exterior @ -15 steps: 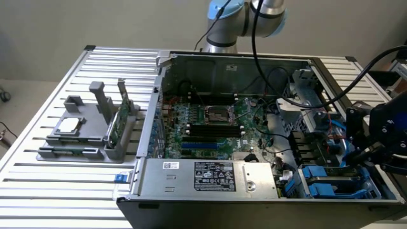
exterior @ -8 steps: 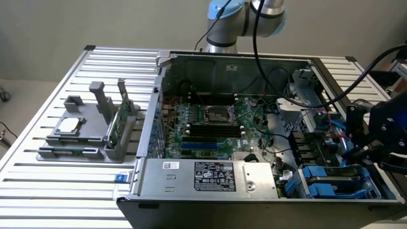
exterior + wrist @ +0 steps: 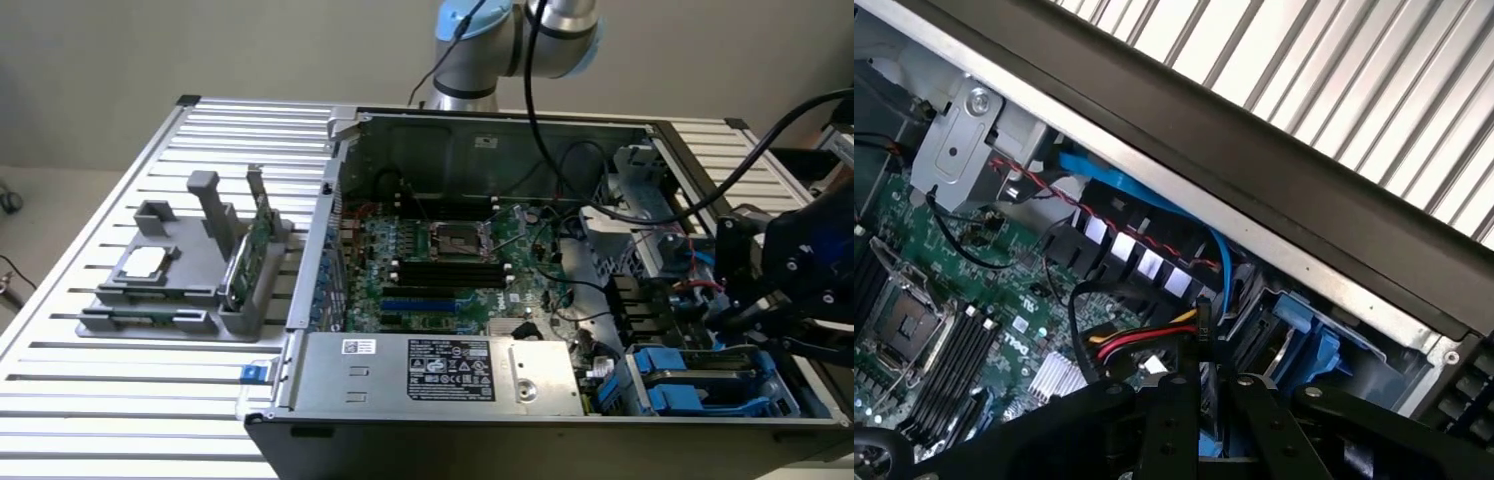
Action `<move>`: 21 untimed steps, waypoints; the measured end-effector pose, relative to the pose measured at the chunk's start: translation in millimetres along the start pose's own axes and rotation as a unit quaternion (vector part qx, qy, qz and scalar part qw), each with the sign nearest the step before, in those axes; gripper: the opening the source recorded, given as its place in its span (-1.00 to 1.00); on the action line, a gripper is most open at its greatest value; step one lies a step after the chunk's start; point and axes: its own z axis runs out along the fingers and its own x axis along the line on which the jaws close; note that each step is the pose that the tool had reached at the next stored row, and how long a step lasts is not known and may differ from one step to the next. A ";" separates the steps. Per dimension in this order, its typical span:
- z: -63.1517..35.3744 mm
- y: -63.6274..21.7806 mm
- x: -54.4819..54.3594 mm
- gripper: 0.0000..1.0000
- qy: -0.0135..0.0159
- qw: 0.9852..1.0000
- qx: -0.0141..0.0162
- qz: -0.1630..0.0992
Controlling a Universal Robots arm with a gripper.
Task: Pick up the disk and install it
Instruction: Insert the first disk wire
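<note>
The tool (image 3: 761, 310) hangs inside the open computer case (image 3: 534, 445), at the exterior view's right, just beside the blue-framed disk (image 3: 697, 368). Its jaws are nearly closed, but whether they are gripping anything cannot be determined.

Table (image 3: 94, 420) was ribbed bare metal, matt silver. Computer case (image 3: 441, 150) looked like plain grey sheet metal, power supply (image 3: 434, 372) same but with a paper-looking sticker. Circuit board (image 3: 527, 285) was shiny green, drive trays (image 3: 701, 385) smooth blue plastic, gripper (image 3: 1209, 420) matt black, parts stand (image 3: 147, 325) dull grey plastic.
</note>
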 end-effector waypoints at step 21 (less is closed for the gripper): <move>0.2 -3.4 1.7 -0.67 -0.052 0.997 0.020 0.060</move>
